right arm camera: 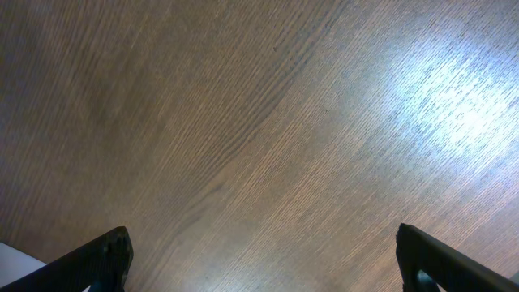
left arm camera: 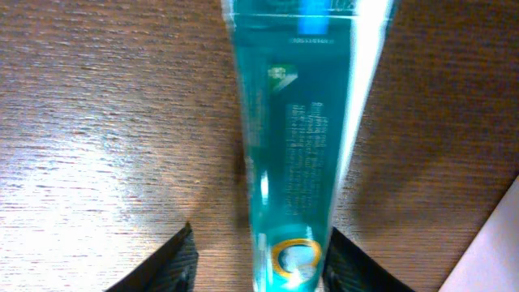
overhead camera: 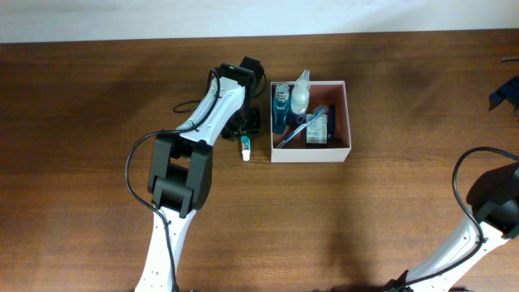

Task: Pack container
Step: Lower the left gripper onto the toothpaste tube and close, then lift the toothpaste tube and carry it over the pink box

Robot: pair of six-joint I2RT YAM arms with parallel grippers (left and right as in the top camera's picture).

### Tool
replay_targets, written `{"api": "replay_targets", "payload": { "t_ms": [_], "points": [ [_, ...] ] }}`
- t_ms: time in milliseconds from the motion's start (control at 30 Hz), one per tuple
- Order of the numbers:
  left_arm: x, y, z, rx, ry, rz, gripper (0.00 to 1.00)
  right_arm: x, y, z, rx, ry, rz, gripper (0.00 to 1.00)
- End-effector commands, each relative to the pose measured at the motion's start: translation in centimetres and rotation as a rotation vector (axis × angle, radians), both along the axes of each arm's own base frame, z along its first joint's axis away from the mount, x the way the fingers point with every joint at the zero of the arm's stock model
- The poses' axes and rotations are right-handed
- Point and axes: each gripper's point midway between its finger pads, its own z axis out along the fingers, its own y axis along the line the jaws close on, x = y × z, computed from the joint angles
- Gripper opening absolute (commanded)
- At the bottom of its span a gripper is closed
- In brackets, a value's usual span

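Observation:
The container [overhead camera: 312,155], a square white-walled box with a reddish-brown inside, stands at the table's middle back. It holds a blue bottle [overhead camera: 280,109], a clear spray bottle [overhead camera: 301,93], a toothbrush [overhead camera: 298,130] and a dark packet [overhead camera: 319,130]. Just left of it a teal tube [overhead camera: 246,147] lies on the wood. My left gripper [left arm camera: 259,264] is low over this tube [left arm camera: 296,138] and straddles it. The right finger [left arm camera: 349,264] touches the tube, while a gap shows at the left finger [left arm camera: 166,268]. My right gripper [right arm camera: 263,259] stands wide open over bare wood, holding nothing.
A white corner of the container wall [left arm camera: 496,247] shows at the lower right of the left wrist view. The right arm [overhead camera: 491,207] is at the table's right front. Part of my dark right gripper shows at the far right edge.

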Motion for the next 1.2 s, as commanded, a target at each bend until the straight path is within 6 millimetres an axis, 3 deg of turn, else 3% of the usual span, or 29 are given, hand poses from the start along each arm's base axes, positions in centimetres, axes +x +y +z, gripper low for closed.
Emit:
{"api": "replay_targets", "payload": {
  "t_ms": [0,100,433,633,967,1167],
  "points": [
    [-0.7,0.8,-1.3,0.033,0.032,0.002,0.46,-0.2,-0.2,-0.5,-0.005,0.021,0.007,0.99],
    [-0.7,0.9,-1.3,0.033,0.032,0.005,0.45,-0.2,-0.2,-0.5,-0.005,0.021,0.006,0.99],
    [-0.5,1.1,-1.3,0.033,0.031,0.01,0.27,-0.2,-0.2,-0.5,-0.005,0.021,0.007,0.99],
    [-0.3,1.8,-1.3,0.036,0.031,0.023,0.22,-0.2,-0.2,-0.5,-0.005,0.021,0.006,0.99],
    [0.5,5.9,-0.6,0.074,0.046,0.065,0.16,-0.2,-0.2,-0.5,-0.005,0.021,0.006,0.99],
    [2.5,9.2,2.5,0.139,-0.007,0.094,0.16,-0.2,-0.2,-0.5,-0.005,0.021,0.006,0.99]
  ]
}}
